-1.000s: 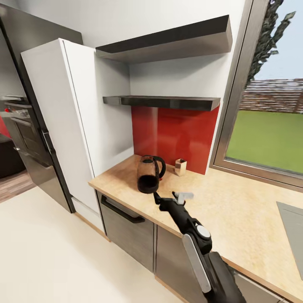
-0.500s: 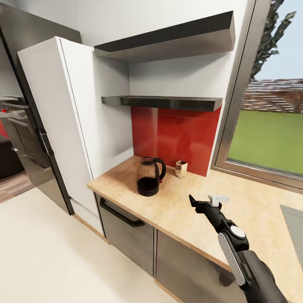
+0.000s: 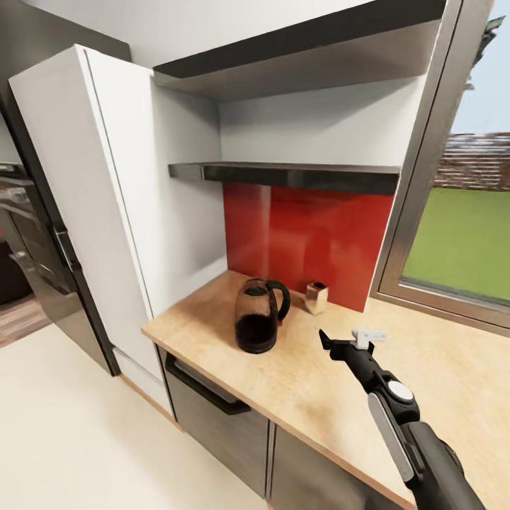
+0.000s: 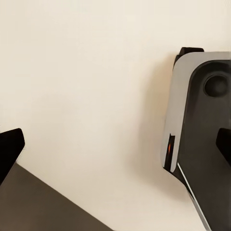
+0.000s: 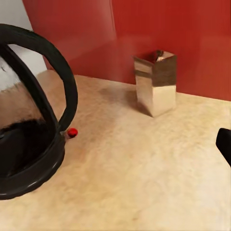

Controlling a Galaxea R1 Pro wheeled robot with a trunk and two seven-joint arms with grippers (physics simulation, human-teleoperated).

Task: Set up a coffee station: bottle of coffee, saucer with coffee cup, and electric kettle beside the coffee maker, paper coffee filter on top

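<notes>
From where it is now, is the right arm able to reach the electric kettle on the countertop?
Probably yes. The right gripper hovers open and empty over the kitchen countertop, beside the upright electric kettle. Bare worktop lies between them, and the small metallic container stands off that path, nearer the red backsplash.

Electric kettle (image 3: 258,316) upright, right end effector (image 3: 345,338) withdrawn.

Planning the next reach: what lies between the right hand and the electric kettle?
Head view: only bare kitchen countertop separates the right hand from the electric kettle. The small metallic container stands farther back, off that line.
</notes>
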